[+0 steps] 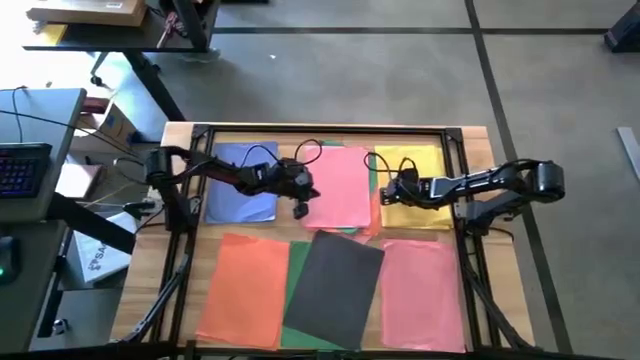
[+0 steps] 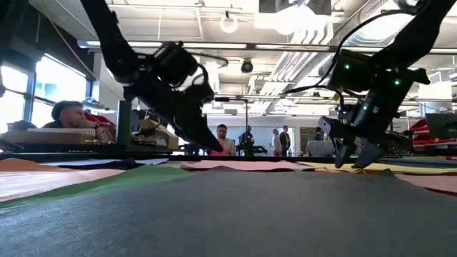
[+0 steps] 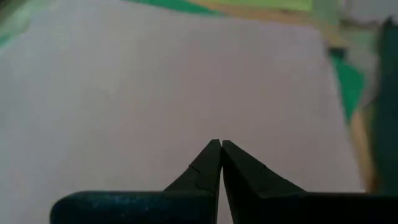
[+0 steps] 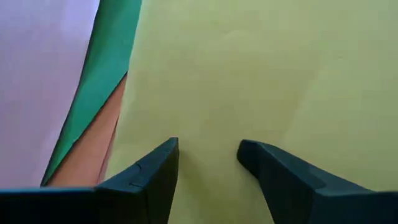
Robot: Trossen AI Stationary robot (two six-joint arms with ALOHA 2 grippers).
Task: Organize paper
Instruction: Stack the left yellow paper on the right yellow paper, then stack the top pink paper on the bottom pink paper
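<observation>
Hovering over pink paper [image 1: 338, 185], left tool [image 1: 300, 209] pinched closed, empty; right tool [image 1: 384, 188] parted above yellow paper [image 1: 420, 190].

The coloured paper [image 1: 338, 187] looks thin, smooth and matt. The surface [image 1: 480, 180] beneath is pale wood. The left hand [image 3: 221, 152] is dark, faintly speckled plastic.

A grey concrete floor [image 1: 400, 80] with dark seam lines surrounds the wooden desk [image 1: 180, 240]. At nine o'clock stands a side table with a keyboard [image 1: 22, 168]; at eleven o'clock, another table bearing a cardboard box [image 1: 90, 12]. Across the room, bright windows [image 2: 43, 89], ceiling ducts [image 2: 300, 64] and several people [image 2: 278, 141] standing.
</observation>
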